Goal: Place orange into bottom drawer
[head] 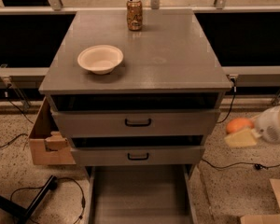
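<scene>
Orange (239, 124) — small, round, smooth-skinned, bright orange; sits at the tip of the gripper (241, 134), right of the cabinet, over the speckled floor, level with the top drawer front.

Bottom drawer (140, 195) — lowest of three, grey, wide and shallow, plain flat floor; pulled fully out toward the camera, nothing inside, well apart from the orange.

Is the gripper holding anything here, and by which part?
The gripper, low to the right of the cabinet, holds the orange in its fingers; the one visible lies along the fruit's lower side.
</scene>
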